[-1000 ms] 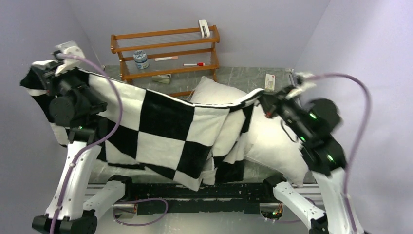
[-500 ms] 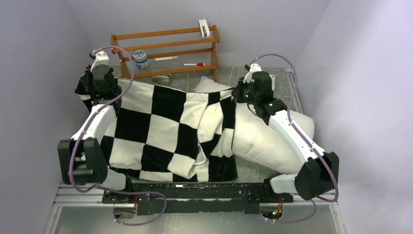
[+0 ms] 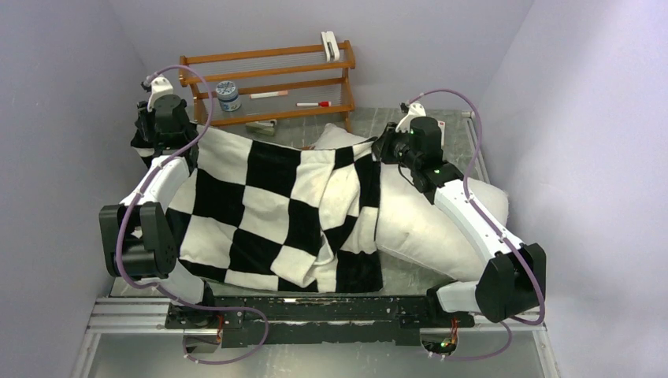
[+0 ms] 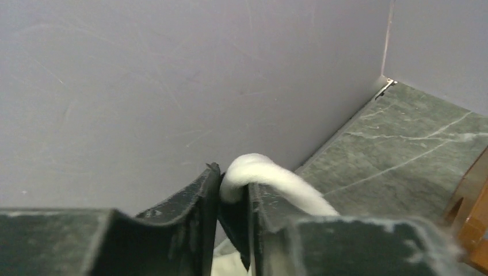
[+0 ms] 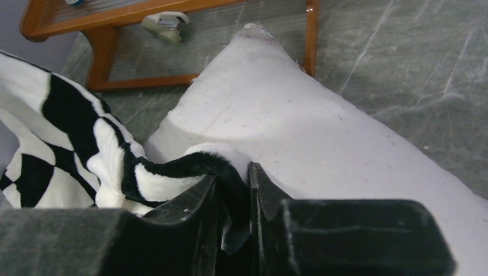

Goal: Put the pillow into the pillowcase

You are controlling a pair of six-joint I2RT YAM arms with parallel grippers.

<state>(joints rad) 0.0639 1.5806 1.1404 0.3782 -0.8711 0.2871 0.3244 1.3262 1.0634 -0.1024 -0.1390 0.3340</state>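
The top view gives the whole layout. The big plush pillowcase in black and white checkerboard squares (image 3: pixel 268 205) spreads over the left and middle of the grey-green marbled table (image 3: pixel 441 122). Its far edge is stretched between the two arms, and the rest drapes down towards the near edge. The plump plain white pillow (image 3: pixel 429 224) lies to the right of it. The pillow's left flank is under the cloth and the right arm reaches over it.

That view does not show the fingertips; the wrist cameras do. In the left wrist view, the left gripper (image 4: pixel 231 198) is clenched on a fold of white plush that bulges up between its dark fingers (image 4: pixel 195 224). Beyond it are the lilac-grey wall (image 4: pixel 172 86) and the table's far corner. In the right wrist view, the right gripper (image 5: pixel 233 201) pinches a black-edged fold of the pillowcase just above the pillow's surface. This view also shows a small pale stapler-like object (image 5: pixel 166 26) under the orange-brown wooden rack (image 5: pixel 115 17), which is easy to miss from above.

The pillow's long axis runs diagonally. One corner points at the rack's foot at the far centre, and the opposite end lies near the right arm's base. The pillowcase's held edge runs roughly left to right across the table. I cannot tell where its opening is.
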